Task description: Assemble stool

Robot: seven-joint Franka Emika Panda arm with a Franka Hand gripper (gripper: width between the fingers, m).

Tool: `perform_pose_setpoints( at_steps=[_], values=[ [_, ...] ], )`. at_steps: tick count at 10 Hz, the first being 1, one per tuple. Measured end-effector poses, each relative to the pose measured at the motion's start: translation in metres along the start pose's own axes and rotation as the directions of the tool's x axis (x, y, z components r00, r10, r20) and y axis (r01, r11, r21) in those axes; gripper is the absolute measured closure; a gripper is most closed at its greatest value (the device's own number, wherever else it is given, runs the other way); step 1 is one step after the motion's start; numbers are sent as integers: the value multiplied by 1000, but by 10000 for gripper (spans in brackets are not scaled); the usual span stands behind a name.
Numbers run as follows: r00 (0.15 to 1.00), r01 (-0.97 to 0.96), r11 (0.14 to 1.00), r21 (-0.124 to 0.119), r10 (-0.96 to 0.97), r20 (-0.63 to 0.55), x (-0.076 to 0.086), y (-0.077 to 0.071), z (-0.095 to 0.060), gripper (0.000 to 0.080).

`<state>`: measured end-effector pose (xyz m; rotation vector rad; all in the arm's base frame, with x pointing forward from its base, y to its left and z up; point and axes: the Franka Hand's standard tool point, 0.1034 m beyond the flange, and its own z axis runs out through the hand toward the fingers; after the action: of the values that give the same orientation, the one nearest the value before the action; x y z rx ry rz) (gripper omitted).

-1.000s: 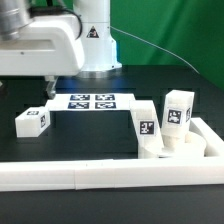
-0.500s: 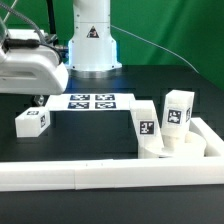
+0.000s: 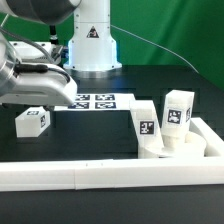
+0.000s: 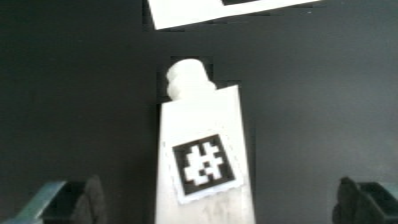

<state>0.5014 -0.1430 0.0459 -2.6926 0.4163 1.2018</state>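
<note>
1. Treat the leg as light, rigid, smooth plastic. By its look it can slip in a loose grip but will not crush.
2. Take hold across its flat long sides, near the middle, clear of the peg.
3. Check the pincer: it is spread wide, one finger on each side of the leg, gripping nothing.
4. Identify the leg: white, blocky, with black-and-white tags and a rounded peg at one end.
5. Locate it lying on the dark counter, near the marker board, well apart from the seat at the exterior view's right.
</note>
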Motion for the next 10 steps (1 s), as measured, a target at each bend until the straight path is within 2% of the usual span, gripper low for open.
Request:
perform_pose_setpoints(
  at_steps=[4,7,10],
  values=[
    [1000,-7,1000,-1,7,0,3,0,4,151],
    [992,-67,997,26,64,109,3,9,18,151],
    [982,-94,995,43,86,170,5,9,33,151]
  ],
)
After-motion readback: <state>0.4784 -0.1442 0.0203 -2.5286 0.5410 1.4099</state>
